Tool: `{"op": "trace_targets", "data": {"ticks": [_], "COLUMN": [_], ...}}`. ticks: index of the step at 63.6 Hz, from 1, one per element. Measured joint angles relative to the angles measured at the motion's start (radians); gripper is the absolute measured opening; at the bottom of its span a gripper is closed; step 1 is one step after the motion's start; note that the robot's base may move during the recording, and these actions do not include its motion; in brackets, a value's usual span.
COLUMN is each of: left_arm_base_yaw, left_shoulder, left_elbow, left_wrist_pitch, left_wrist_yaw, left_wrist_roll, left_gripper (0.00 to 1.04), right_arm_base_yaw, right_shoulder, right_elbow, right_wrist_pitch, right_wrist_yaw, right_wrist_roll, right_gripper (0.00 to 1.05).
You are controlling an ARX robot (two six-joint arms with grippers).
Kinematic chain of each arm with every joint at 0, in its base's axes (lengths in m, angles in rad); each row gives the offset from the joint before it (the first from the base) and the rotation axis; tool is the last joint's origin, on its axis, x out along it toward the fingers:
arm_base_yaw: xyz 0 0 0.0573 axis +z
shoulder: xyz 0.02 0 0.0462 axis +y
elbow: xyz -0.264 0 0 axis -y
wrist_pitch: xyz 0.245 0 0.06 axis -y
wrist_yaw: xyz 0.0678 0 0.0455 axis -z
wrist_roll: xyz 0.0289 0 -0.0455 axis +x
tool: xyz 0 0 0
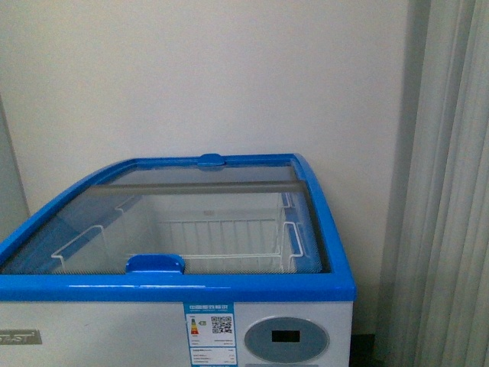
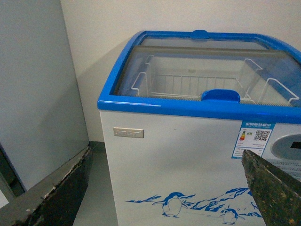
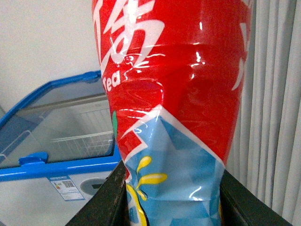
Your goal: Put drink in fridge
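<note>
Grips the drink (image 3: 169, 94) in the right gripper (image 3: 174, 202), dark fingers (image 3: 106, 202) pressed against both its sides — outside the fridge (image 1: 176, 289), in front of it. Holds the left gripper (image 2: 165, 155) spread wide and empty, facing the fridge's white front wall. Shows a white wire basket (image 1: 229, 229) through the shut glass lid (image 1: 99, 214).

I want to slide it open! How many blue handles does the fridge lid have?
2, both on the fridge: the near handle at the front edge of the glass lid, the far handle at the back edge. No others show.
</note>
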Motion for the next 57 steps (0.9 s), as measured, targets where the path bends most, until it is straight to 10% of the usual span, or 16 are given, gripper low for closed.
{"op": "trace_targets", "data": {"ticks": [8, 33, 57], "left_arm_base_yaw": [0.011, 0.029, -0.09], "left_shoulder": [0.239, 1.174, 1.626], "left_elbow": [0.1, 0.54, 0.991], "left_wrist_pitch": [-0.154, 0.501, 0.175], "left_wrist_yaw": [-0.017, 0.294, 0.547], "left_wrist_roll": [-0.11, 0.359, 1.073], "left_gripper": [0.97, 0.97, 0.97], "right_arm_base_yaw": [0.0, 0.0, 0.0], "right_shoulder": [0.0, 0.0, 0.0], "right_elbow": [0.0, 0.0, 0.0], "right_wrist_pitch": [0.0, -0.002, -0.002], "right_wrist_yaw": [0.002, 0.002, 0.003], "right_wrist_roll": [0.0, 0.0, 0.0], "right_gripper": [0.36, 0.36, 0.36]}}
